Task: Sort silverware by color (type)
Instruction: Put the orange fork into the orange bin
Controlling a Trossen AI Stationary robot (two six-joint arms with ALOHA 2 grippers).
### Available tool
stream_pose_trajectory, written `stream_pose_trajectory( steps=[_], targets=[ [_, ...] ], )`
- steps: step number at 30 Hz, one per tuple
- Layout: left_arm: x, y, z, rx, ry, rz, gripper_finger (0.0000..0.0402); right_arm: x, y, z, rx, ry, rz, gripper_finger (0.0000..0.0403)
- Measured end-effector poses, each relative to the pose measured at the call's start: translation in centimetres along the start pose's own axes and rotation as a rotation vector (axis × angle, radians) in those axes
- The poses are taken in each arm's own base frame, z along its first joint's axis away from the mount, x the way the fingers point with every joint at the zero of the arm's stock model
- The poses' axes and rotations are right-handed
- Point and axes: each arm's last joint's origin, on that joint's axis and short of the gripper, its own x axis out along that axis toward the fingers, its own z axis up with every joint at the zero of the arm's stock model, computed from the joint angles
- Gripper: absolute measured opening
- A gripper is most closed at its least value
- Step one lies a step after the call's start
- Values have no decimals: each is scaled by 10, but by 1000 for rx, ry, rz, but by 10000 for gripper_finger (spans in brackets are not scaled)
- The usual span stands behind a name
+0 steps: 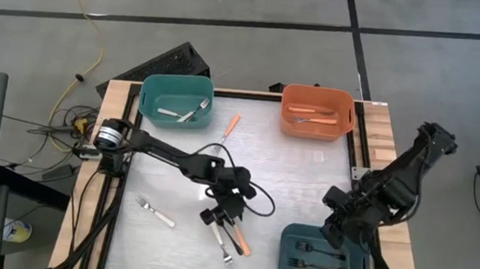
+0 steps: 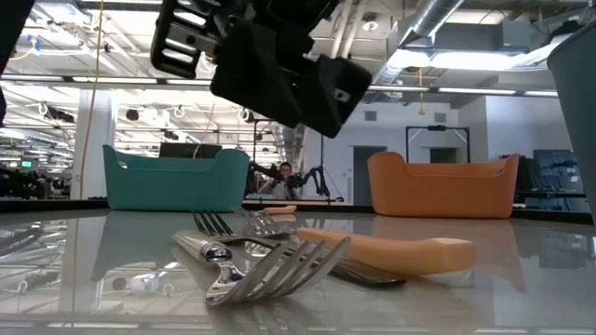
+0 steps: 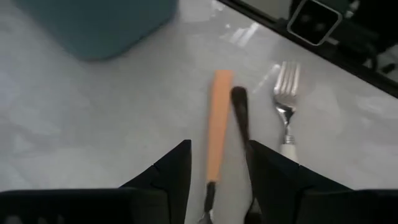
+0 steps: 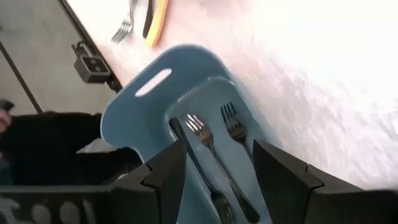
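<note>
My left gripper [image 1: 220,215] hovers open over a small heap of forks near the table's middle front. The heap holds an orange-handled fork [image 3: 217,127], a black fork [image 3: 240,115] and a white-handled fork [image 3: 286,109]. In the left wrist view the orange handle lies between the fingers [image 3: 177,171] and the black handle runs beside one of them. The low view shows the gripper [image 2: 270,56] well above the forks [image 2: 279,265]. My right gripper [image 1: 334,232] is open and empty over the dark blue bin [image 1: 287,243], where several black forks [image 4: 214,158] lie.
Another white-handled fork [image 1: 156,213] lies at the front left. An orange-handled fork [image 1: 232,127] lies near the far edge, between the teal bin [image 1: 153,88] holding white-handled forks and the orange bin [image 1: 291,95] holding an orange-handled one. Bare tabletop lies around the middle.
</note>
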Motion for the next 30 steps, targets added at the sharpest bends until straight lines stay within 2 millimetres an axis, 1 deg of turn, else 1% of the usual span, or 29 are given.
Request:
stream_pose_trajectory(
  steps=[4, 8, 11, 14, 17, 19, 21, 24, 27, 30],
  targets=[
    [4, 1, 3, 41, 12, 24, 139, 1, 0, 6, 33, -22, 4, 207],
    [4, 2, -1, 102, 100, 110, 139, 1, 0, 8, 87, -27, 0, 207],
    [4, 0, -2, 99, 106, 84, 139, 1, 0, 8, 133, -37, 0, 207],
    [10, -10, -7, 85, 124, 52, 139, 1, 0, 8, 169, -63, 0, 207],
    [17, -22, -9, 85, 157, 46, 139, 1, 0, 9, 167, -78, -1, 207],
    [22, -28, -10, 94, 190, 72, 139, 1, -1, 9, 142, -93, -8, 207],
    [25, -32, -11, 114, 239, 152, 139, 1, -1, 10, 99, -118, -11, 207],
    [26, -31, -7, 115, 242, 262, 139, 1, -1, 11, 33, -159, -19, 207],
    [26, -30, -6, 66, 228, 273, 139, 1, -1, 11, -42, -169, -26, 207],
    [30, -28, -11, -2, 232, 277, 139, 1, -1, 10, -123, -160, -30, 207]
  ],
)
